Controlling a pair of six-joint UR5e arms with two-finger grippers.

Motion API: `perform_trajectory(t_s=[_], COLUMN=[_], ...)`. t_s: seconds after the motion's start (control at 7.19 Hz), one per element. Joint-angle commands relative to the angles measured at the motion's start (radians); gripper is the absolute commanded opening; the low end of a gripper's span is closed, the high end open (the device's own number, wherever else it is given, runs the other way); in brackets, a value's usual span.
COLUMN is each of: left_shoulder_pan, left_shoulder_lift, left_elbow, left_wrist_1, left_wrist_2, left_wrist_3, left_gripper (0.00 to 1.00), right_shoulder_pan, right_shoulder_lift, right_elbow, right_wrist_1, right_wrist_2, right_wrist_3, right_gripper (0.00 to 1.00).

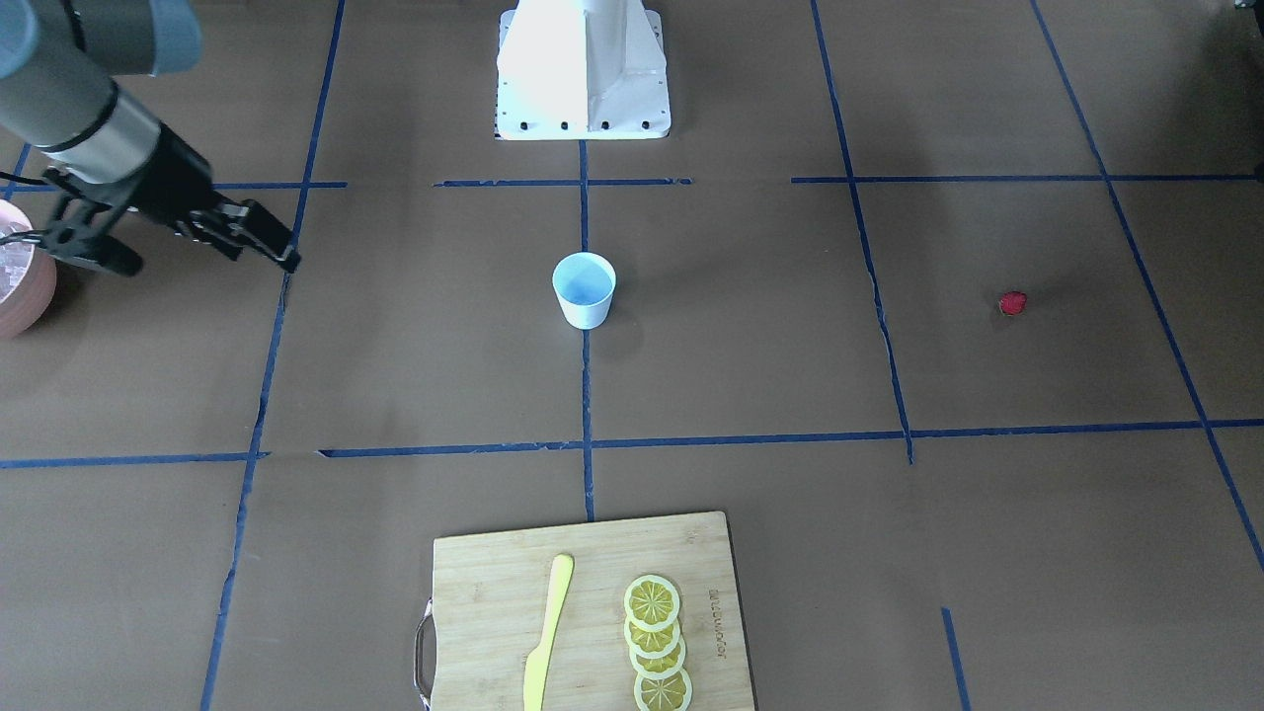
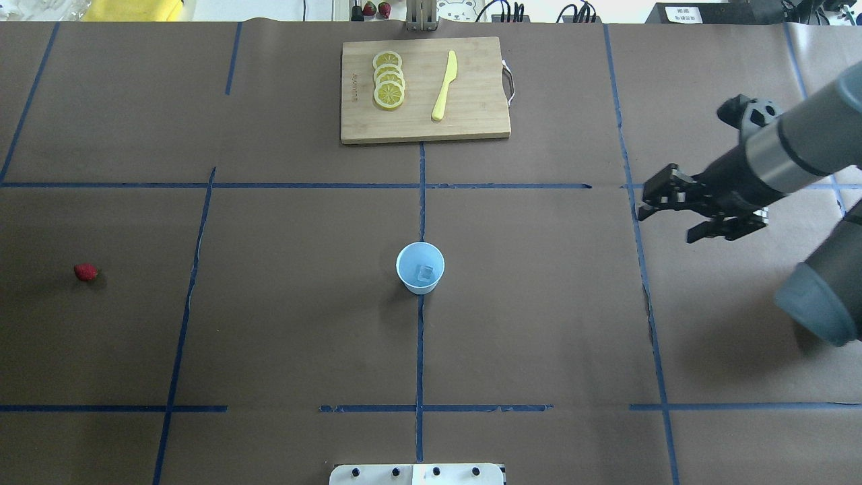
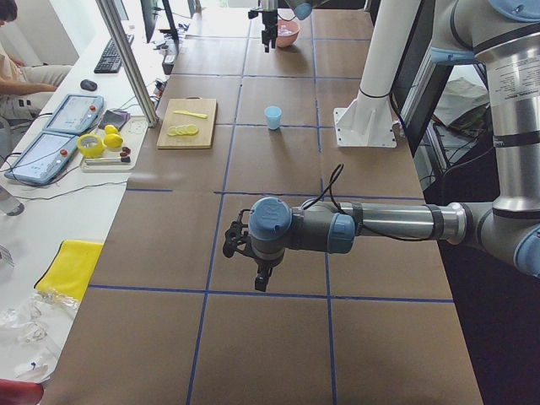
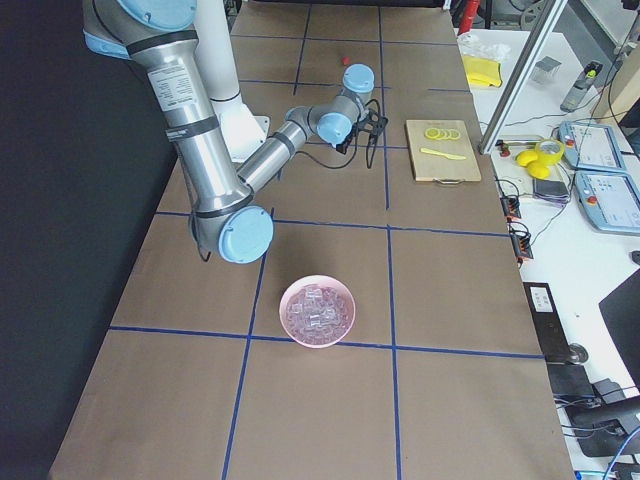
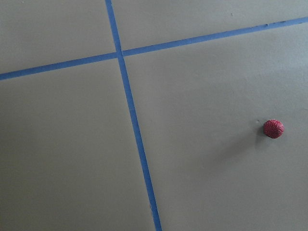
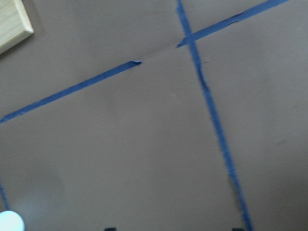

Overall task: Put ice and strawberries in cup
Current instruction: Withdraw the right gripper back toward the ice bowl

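Note:
The white cup [image 2: 420,267] with a pale blue inside stands at the table's centre and also shows in the front view [image 1: 584,288]. One clear ice cube [image 2: 425,273] lies in it. More ice [image 4: 318,310] fills the pinkish bowl [image 4: 318,338]. A small red strawberry [image 2: 85,271] lies alone on the robot's far left, and the left wrist view shows it [image 5: 273,129] on bare paper. My right gripper [image 2: 664,228] hangs open and empty, between cup and bowl. My left gripper [image 3: 260,283] hovers over the table's left part; whether it is open or shut I cannot tell.
A wooden cutting board [image 2: 471,101] with lemon slices [image 2: 388,79] and a yellow knife [image 2: 444,85] lies at the far edge. Blue tape lines cross the brown paper. A person sits at a side desk [image 3: 51,152] with tablets.

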Motion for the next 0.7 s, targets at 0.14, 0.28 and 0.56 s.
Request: perform_trajectory(t_s=[0.14, 0.28, 0.56], left_shoulder_pan=[0.000, 0.001, 0.000], left_shoulder_lift=[0.022, 0.025, 0.027], left_elbow=[-0.020, -0.024, -0.030], left_wrist_1=[0.000, 0.000, 0.000], left_wrist_2=[0.000, 0.000, 0.000], left_wrist_3=[-0.001, -0.001, -0.001], left_gripper=[1.00, 1.00, 1.00], right_shoulder_pan=[0.220, 0.266, 0.302], right_shoulder_lift=[-0.314, -0.330, -0.330], right_elbow=[0.012, -0.042, -0.142], right_wrist_1=[0.005, 0.005, 0.005], right_wrist_2=[-0.010, -0.028, -0.051], right_wrist_3=[-0.652, -0.775, -0.889], right_gripper=[0.98, 0.98, 0.98])
